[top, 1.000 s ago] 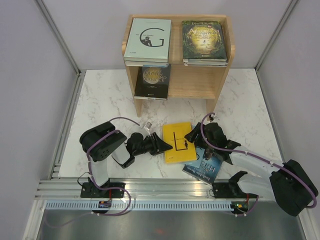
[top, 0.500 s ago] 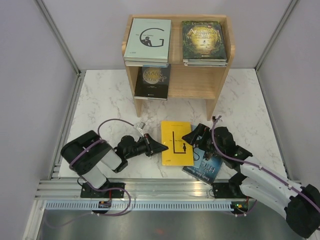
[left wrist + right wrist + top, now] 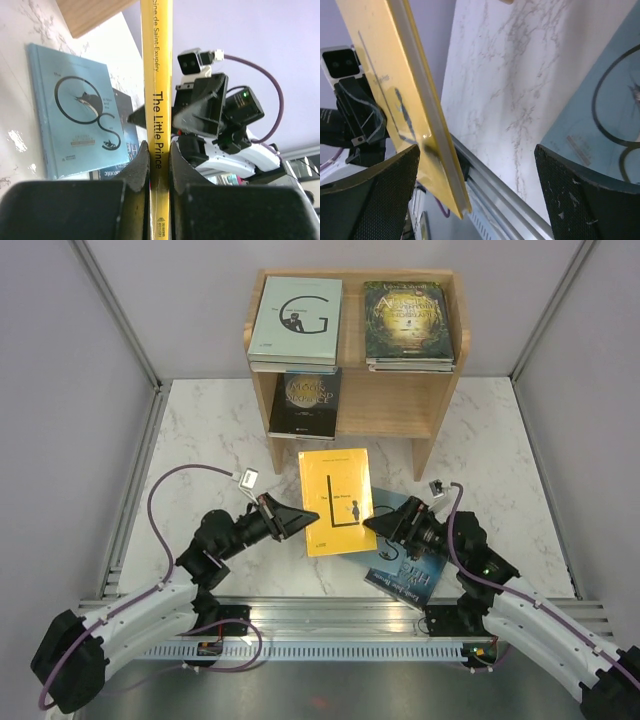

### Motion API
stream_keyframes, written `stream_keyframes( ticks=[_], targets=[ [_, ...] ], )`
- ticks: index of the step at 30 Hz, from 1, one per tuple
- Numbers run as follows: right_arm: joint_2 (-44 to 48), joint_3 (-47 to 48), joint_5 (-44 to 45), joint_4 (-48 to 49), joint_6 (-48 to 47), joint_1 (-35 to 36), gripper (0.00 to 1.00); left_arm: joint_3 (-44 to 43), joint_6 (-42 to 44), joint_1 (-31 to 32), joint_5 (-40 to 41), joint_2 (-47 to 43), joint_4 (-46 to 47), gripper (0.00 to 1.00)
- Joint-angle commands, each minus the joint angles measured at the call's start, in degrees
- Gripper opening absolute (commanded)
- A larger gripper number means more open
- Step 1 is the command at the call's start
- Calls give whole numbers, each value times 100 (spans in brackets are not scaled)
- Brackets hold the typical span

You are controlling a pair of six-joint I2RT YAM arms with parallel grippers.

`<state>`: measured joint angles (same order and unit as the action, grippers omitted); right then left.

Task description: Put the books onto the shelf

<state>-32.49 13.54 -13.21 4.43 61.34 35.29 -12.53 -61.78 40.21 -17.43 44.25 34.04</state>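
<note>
My left fingers (image 3: 136,172) are clenched on the yellow book (image 3: 337,502) at its spine, holding it above the surface (image 3: 220,440). My right fingers (image 3: 375,195) stand released just right of it. Two blue books (image 3: 405,565) lie near right, not yet moved. The far shelf (image 3: 385,405) holds books on both tiers.

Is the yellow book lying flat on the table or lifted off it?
Lifted: the left gripper clamps the yellow book at its spine, and the right wrist view shows it tilted above the table.

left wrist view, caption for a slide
Left gripper clamps the yellow book by its spine, pale blue book flat on the table beyond.
</note>
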Motion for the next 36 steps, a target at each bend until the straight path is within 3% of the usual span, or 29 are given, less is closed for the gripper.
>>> stream_keyframes(
  ticks=[1,4,9,12,13,18,21,22,28,36],
  targets=[
    [146,-71,-340,1147,308,241,98,-583,351,-66,214,-425,-757,2],
    [138,61,-122,1376,212,689,95,-601,263,-74,249,-593,-767,2],
    [-134,70,415,1954,229,1577,79,-540,96,-74,363,-663,-680,2],
    [-249,-27,670,2333,299,1858,63,-487,-9,-74,389,-716,-706,2],
    [-266,-36,714,2387,308,1911,53,-435,-44,-74,424,-803,-732,2],
    [-302,70,794,2528,256,2035,30,-355,-45,-74,539,-980,-969,2],
    [-197,131,881,2493,212,2043,12,-320,-62,-74,583,-953,-1057,2],
    [-153,140,925,2484,229,2043,2,-311,-62,-74,600,-953,-1136,2],
    [260,245,1154,2352,194,2043,0,-302,-36,-74,724,-901,-1584,4],
    [15,500,1189,2492,168,2043,0,-241,-18,-74,697,-637,-1708,22]
  ],
)
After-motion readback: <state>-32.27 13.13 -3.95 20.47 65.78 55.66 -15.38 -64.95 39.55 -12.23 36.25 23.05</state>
